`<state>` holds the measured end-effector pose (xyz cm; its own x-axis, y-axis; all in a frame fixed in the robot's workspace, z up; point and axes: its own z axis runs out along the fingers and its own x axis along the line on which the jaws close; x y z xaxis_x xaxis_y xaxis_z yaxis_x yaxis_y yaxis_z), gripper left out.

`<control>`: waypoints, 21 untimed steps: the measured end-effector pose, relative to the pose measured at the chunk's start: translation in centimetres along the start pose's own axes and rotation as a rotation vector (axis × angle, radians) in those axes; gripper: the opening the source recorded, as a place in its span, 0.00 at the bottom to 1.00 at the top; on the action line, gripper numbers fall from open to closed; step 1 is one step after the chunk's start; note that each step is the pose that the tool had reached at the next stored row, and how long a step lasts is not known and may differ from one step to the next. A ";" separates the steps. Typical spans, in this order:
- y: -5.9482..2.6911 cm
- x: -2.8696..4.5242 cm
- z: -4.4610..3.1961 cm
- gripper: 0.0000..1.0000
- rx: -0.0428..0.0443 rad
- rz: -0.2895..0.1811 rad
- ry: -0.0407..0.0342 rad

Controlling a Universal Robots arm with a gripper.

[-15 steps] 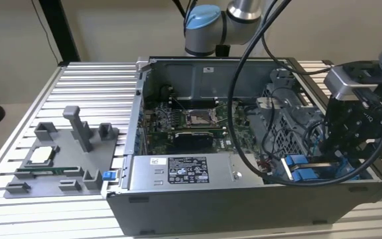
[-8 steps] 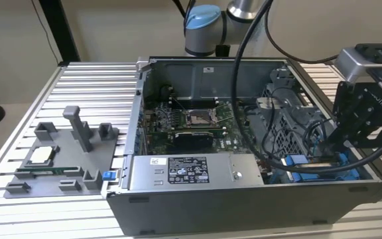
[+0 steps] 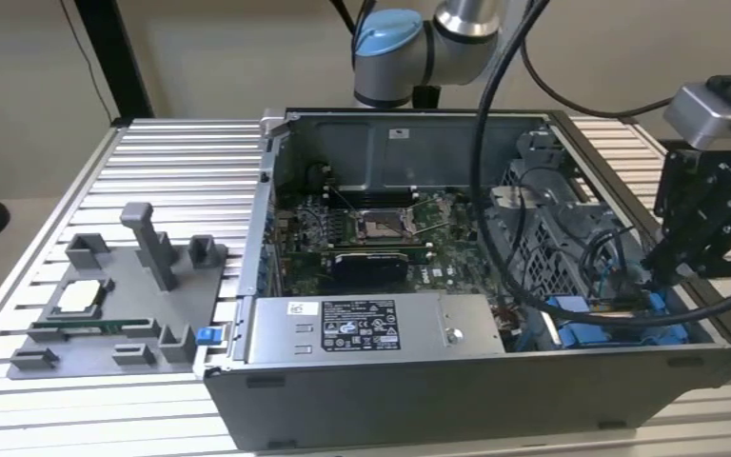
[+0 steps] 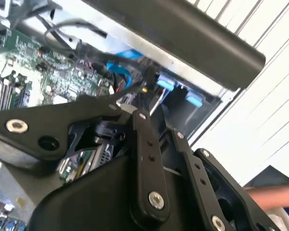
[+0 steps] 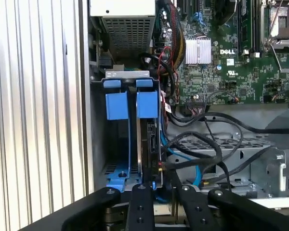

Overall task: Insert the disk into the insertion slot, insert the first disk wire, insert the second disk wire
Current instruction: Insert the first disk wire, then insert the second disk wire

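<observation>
Disk [image 5: 150,144] on edge in insertion slot [image 5: 118,106], just beside pincer [image 5: 159,186]

Black cables [image 5: 231,124] crowd beside the insertion slot [image 5: 118,103].

You have a silver ribbed aluminium table [image 3: 175,162], long parallel slats all over. Its slats [image 5: 33,96] run alongside the case in the first wrist view too. Two things sit directly on it. A grey metal computer case [image 3: 467,390], open side up, takes the middle and the exterior view's right. A grey plastic fixture tray [image 3: 111,314] with upright posts lies flat on the exterior view's left, near side, just beside the case.
</observation>
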<state>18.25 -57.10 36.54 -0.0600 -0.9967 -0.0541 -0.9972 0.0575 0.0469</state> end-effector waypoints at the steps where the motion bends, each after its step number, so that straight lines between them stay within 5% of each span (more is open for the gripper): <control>1: -0.45 -0.03 -0.03 0.00 -0.0001 0.000 -0.0014; 5: -1.48 -0.31 -0.06 0.00 -0.0004 0.000 -0.0068; 14: -1.69 -0.73 -0.04 0.00 -0.0007 0.000 -0.0117; 15: -1.70 -0.73 -0.03 1.00 -0.0007 0.000 -0.0117; 21: -1.77 -0.71 0.39 1.00 -0.0007 0.000 -0.0116</control>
<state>20.04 -56.48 36.11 -0.0601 -0.9960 -0.0656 -0.9972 0.0570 0.0475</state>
